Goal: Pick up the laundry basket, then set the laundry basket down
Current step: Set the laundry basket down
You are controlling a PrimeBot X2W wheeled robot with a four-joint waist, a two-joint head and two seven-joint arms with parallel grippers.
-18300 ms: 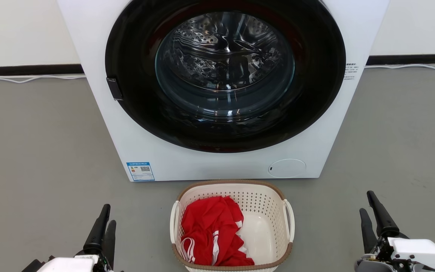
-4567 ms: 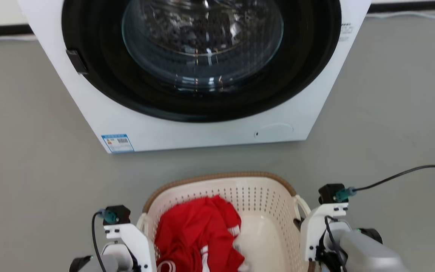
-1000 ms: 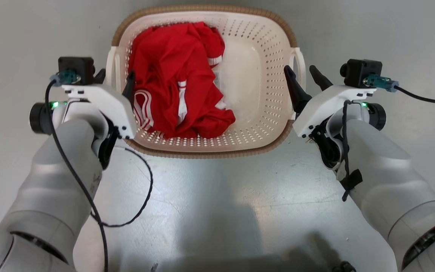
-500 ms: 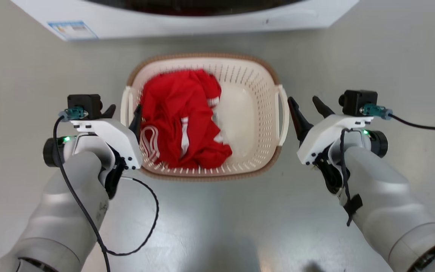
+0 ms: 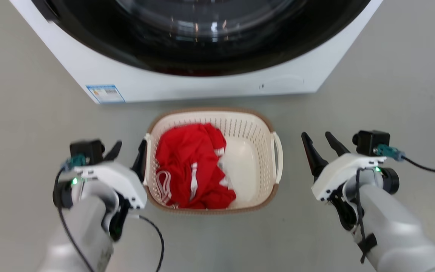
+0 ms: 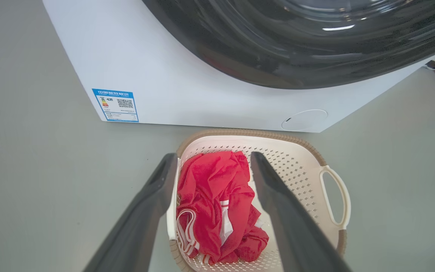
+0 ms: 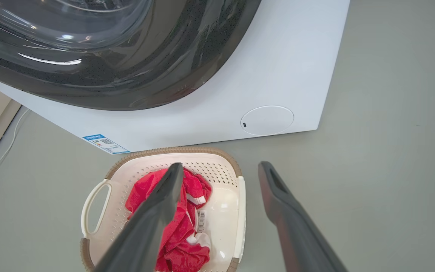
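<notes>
The laundry basket [image 5: 253,130], cream with a brown rim, stands on the grey floor in front of the washer and holds a red garment [image 5: 191,162]. My left gripper [image 5: 130,145] is open beside the basket's left handle [image 5: 148,158], its inner finger close to it; whether they touch I cannot tell. In the left wrist view the left gripper [image 6: 213,155] frames the basket's [image 6: 296,166] left wall from above. My right gripper [image 5: 315,136] is open, a short way right of the right handle [image 5: 279,151]. The right wrist view shows the basket beyond the right gripper [image 7: 221,165].
The white washer [image 5: 202,85] with its dark round door stands just behind the basket, with a blue label [image 5: 105,93] at its lower left. Grey floor lies on both sides. A black cable [image 5: 425,168] runs from the right wrist.
The head camera has tilted up, bringing the washer back into view. The right gripper has drawn away from the right handle. Both grippers stay open and the basket stays on the floor.
</notes>
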